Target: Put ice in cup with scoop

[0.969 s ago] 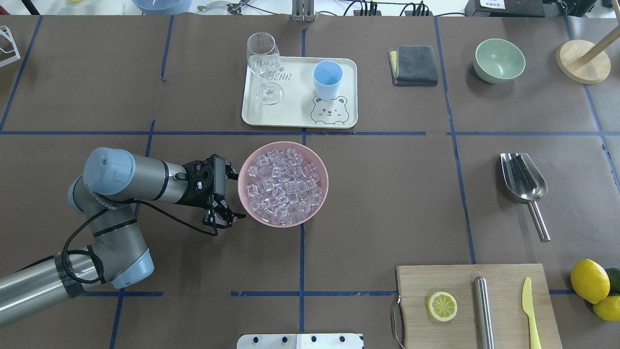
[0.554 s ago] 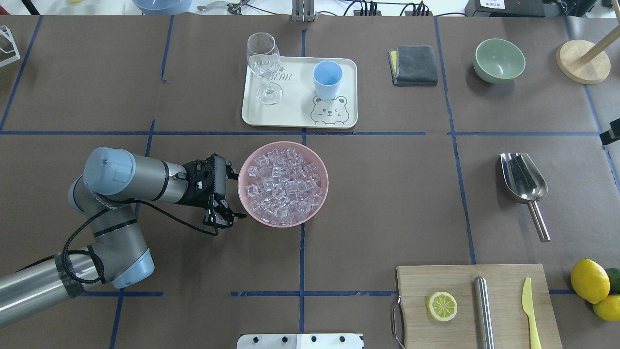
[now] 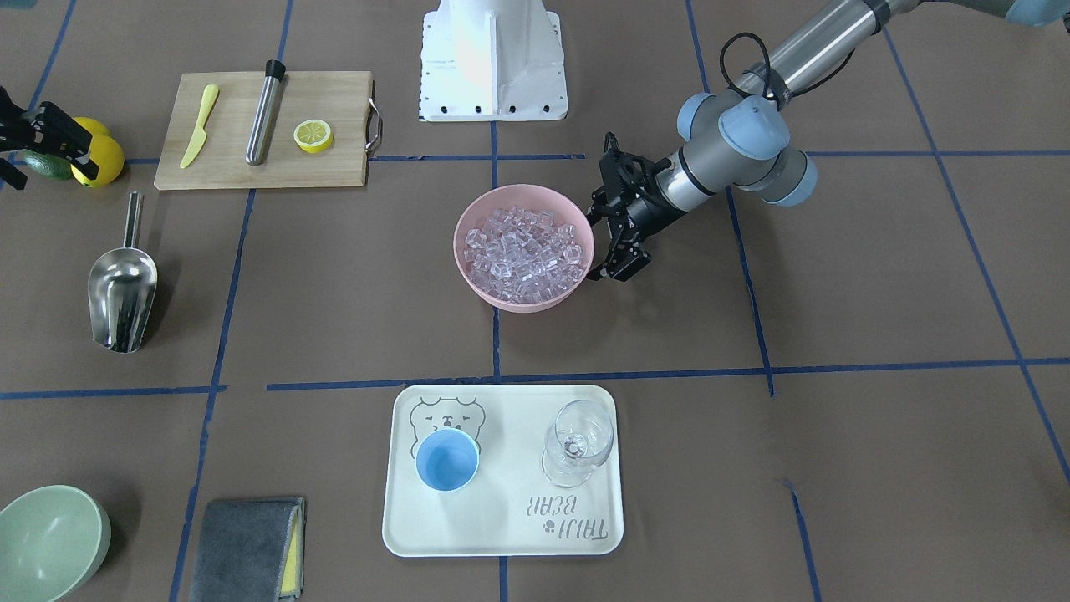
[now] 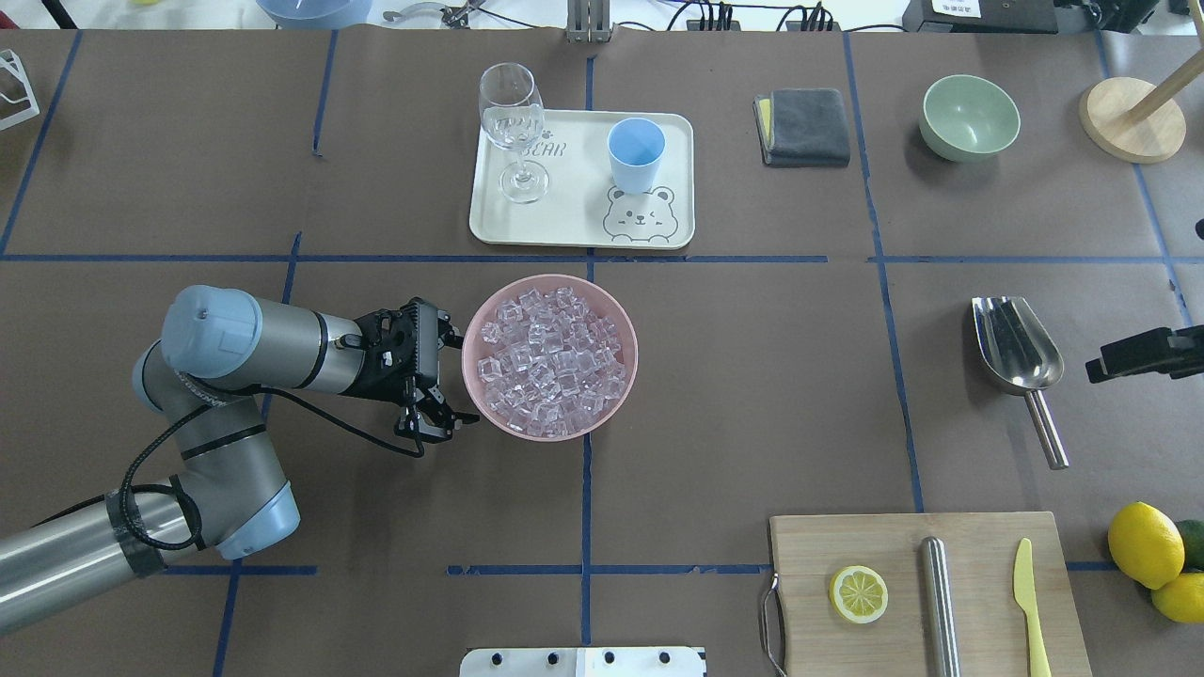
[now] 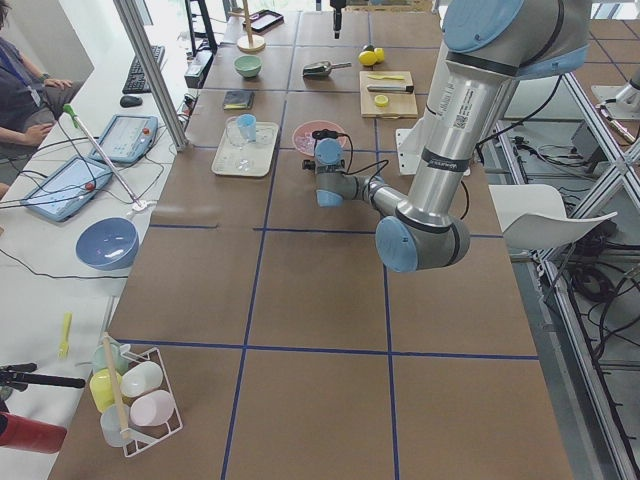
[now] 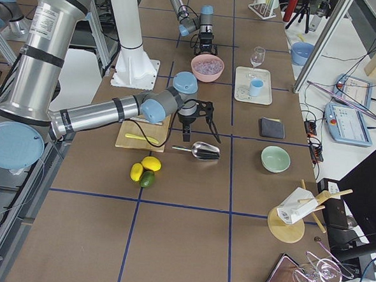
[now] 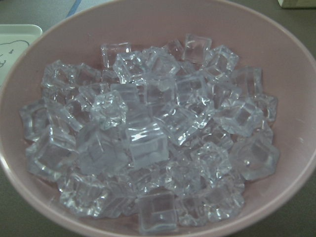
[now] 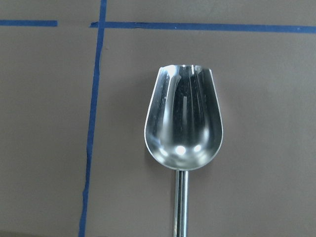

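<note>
The ice (image 4: 550,362) fills a pink bowl (image 4: 636,357) at mid-table and fills the left wrist view (image 7: 148,138). My left gripper (image 4: 461,374) is open, level with the bowl's left rim, holding nothing. The steel scoop (image 4: 1016,348) lies empty on the table to the right, handle toward me. My right gripper (image 6: 202,140) hovers above it, open; one of its fingers (image 4: 1138,353) juts in from the overhead view's right edge. The right wrist view looks straight down on the scoop (image 8: 183,123). The light-blue cup (image 4: 636,150) stands empty on a cream tray (image 4: 574,230).
A wine glass (image 4: 513,127) stands on the tray left of the cup. A cutting board (image 4: 978,555) holds a lemon slice, a steel cylinder and a yellow knife. Lemons (image 4: 1145,545), a green bowl (image 4: 971,118), a grey cloth (image 4: 807,127) and a wooden stand (image 4: 1132,118) sit on the right.
My right gripper has come into the overhead view from the right edge, toward the scoop. The left arm, bowl and scoop have not moved.
</note>
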